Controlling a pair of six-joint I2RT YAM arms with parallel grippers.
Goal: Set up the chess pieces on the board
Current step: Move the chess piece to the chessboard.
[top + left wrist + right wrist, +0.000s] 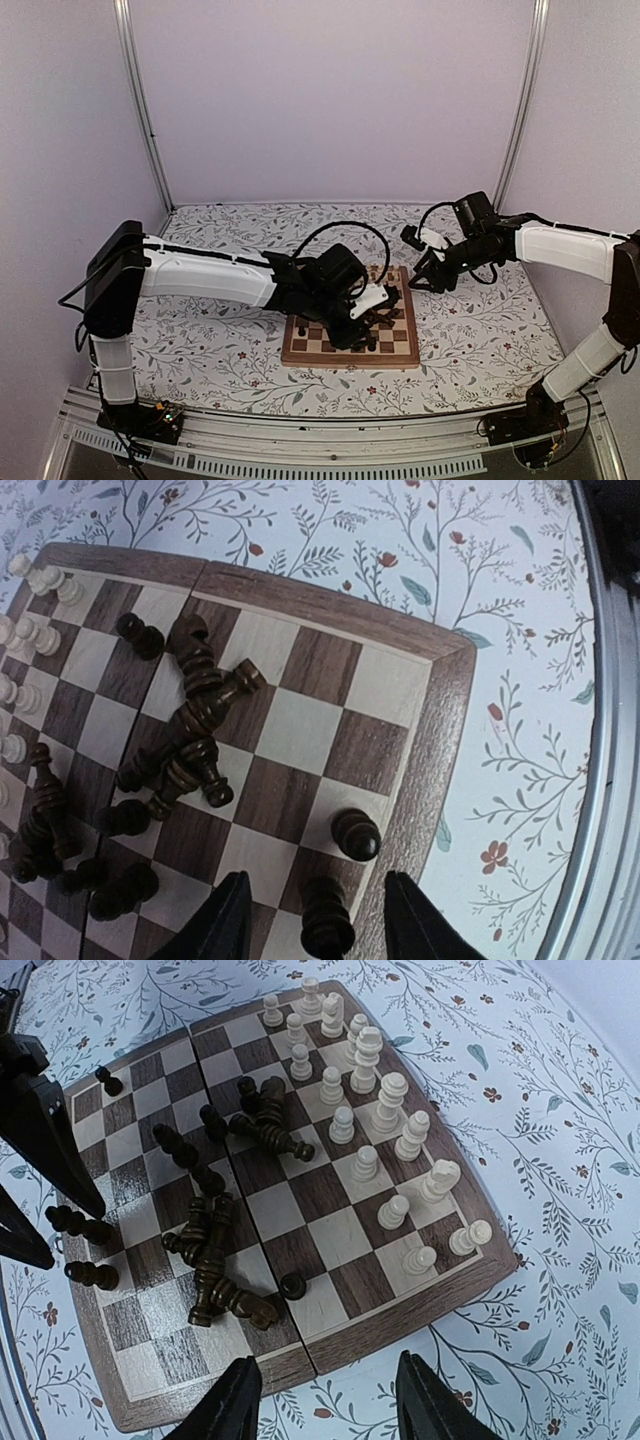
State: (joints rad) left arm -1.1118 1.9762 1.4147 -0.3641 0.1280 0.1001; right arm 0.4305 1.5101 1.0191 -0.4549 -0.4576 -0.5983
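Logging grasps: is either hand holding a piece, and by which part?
Neither. The left hand brackets a dark piece, fingers clear of it; the right hand is open, empty.

We count one board (335, 1240) and sixteen pale pieces (365, 1163). The dark pieces (210, 1250) are heaped and overlapping, so we can't get an exact count.
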